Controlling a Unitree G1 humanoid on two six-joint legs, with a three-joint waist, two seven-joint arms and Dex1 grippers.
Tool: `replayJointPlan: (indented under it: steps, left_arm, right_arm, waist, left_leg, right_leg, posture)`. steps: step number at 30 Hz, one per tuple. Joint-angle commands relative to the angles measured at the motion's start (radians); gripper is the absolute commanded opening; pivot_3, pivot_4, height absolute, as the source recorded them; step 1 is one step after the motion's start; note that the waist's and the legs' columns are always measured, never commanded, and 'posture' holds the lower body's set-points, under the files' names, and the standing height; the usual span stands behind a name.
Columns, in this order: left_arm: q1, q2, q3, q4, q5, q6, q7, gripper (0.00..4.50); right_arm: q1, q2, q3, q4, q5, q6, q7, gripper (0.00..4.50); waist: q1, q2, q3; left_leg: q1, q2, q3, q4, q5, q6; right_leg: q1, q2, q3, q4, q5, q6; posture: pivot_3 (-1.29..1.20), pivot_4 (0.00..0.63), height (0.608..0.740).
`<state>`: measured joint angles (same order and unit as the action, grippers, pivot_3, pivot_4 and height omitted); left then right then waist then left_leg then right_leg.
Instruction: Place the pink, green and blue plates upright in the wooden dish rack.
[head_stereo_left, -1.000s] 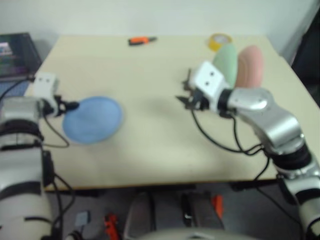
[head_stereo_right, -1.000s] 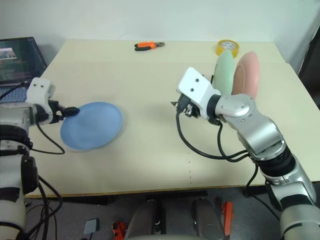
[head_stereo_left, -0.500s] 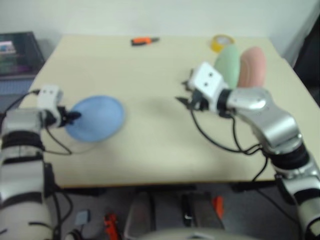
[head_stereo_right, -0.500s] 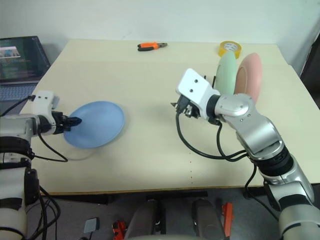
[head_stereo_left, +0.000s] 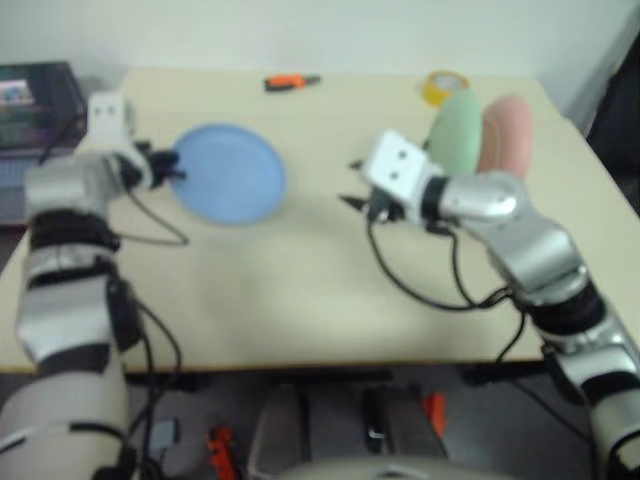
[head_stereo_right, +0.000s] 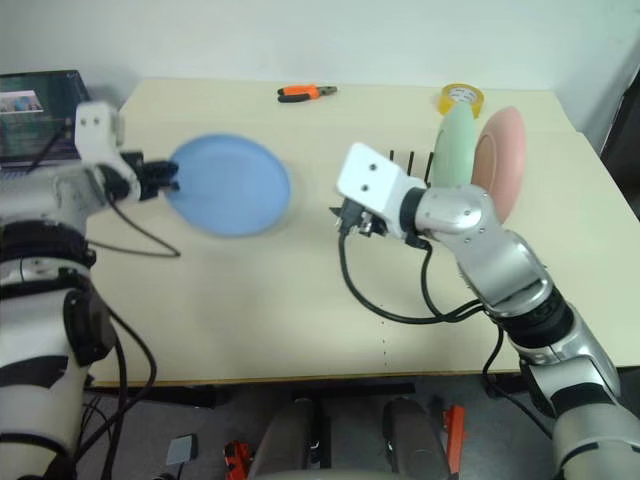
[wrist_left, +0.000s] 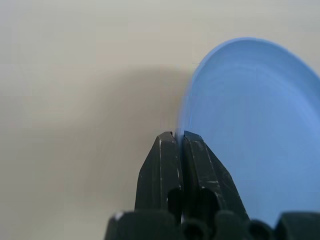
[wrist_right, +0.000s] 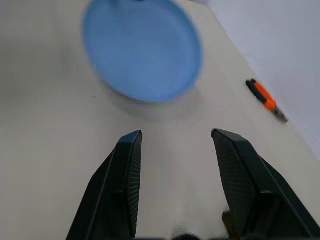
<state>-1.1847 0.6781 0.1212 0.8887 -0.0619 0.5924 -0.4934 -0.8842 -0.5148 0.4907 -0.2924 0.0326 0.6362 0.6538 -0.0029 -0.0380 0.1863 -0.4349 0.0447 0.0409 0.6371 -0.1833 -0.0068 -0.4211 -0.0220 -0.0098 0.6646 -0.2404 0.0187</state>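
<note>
Lifting off now: the left gripper (head_stereo_right: 172, 180) has pinched tight on the near-left rim of the blue plate (head_stereo_right: 230, 186) and raised it off the table (head_stereo_right: 300, 300), further back and right than a second ago, when its fingers were still apart. Right gripper (wrist_right: 175, 150) stays half spread, empty, mid-table. Green plate (head_stereo_right: 452, 145) and pink plate (head_stereo_right: 500, 155) stand in the wooden dish rack (head_stereo_right: 408, 160), far right.

Blue plate (head_stereo_right: 228, 185) lifted; pink (head_stereo_right: 500, 160), green (head_stereo_right: 451, 146) racked.
</note>
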Motion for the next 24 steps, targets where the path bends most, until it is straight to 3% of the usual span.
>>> replayJointPlan:
  steps: [1, 6, 11, 24]
  left_arm:
    - [-0.066, -0.060, -0.075, -0.124, 0.062, -0.058, 0.058, 0.04]
    - [-0.040, -0.126, -0.131, -0.303, 0.063, 0.033, 0.031, 0.04]
    - [0.002, -0.120, -0.148, -0.425, 0.052, 0.120, -0.014, 0.04]
    - [-0.015, -0.106, -0.108, -0.488, -0.005, 0.213, -0.075, 0.04]
  right_arm:
    - [-0.070, 0.091, 0.081, 0.086, -0.104, -0.138, -0.015, 2.34]
    - [-0.127, 0.186, 0.153, 0.285, -0.261, -0.295, -0.068, 2.34]
    - [-0.153, 0.240, 0.133, 0.432, -0.345, -0.375, -0.108, 2.34]
    - [-0.068, 0.257, 0.135, 0.462, -0.402, -0.428, -0.030, 2.34]
  waist:
    - [-0.001, 0.000, 0.000]
    - [-0.010, 0.000, 0.000]
    - [-0.024, 0.000, 0.000]
    - [-0.026, 0.000, 0.000]
  left_leg:
    - [0.000, 0.000, 0.000, 0.000, 0.000, 0.000]
    - [0.000, 0.000, 0.002, -0.001, 0.000, -0.001]
    - [0.000, 0.001, 0.002, -0.001, 0.000, -0.002]
    - [0.000, 0.001, 0.000, -0.002, 0.000, -0.002]
  right_leg:
    - [0.000, 0.000, 0.000, 0.000, 0.000, 0.000]
    - [-0.001, 0.000, 0.002, 0.000, 0.001, -0.001]
    - [-0.001, 0.001, 0.002, 0.000, 0.003, -0.005]
    - [-0.001, 0.001, 0.001, 0.001, 0.003, -0.005]
  posture:
    - [0.00, 0.150, 0.740]
    - [0.00, 0.150, 0.740]
    - [0.00, 0.150, 0.740]
    - [0.00, 0.150, 0.740]
